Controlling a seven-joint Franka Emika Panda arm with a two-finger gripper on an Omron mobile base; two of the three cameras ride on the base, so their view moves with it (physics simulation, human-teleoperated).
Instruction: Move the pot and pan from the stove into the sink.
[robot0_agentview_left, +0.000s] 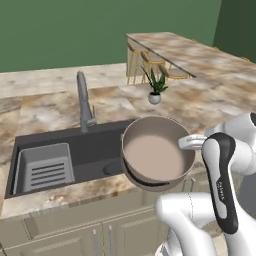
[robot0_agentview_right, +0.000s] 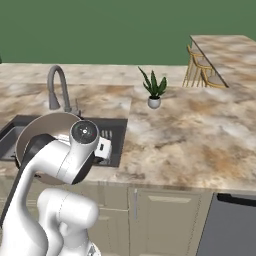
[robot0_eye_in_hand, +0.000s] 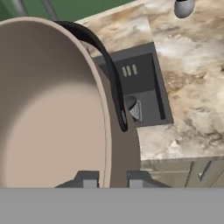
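gripper (robot0_eye_in_hand: 110, 180) is pinching the pot (robot0_agentview_left: 156, 152) by its rim, holding it tilted over the right end of the sink (robot0_agentview_left: 95, 145), near the counter (robot0_agentview_left: 210, 100) front edge.

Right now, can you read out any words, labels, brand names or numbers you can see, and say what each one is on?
None can be read.
A small light marking runs along the black band of the arm in the left base view, too small and blurred to read.
The pot, sink and faucet carry no lettering.
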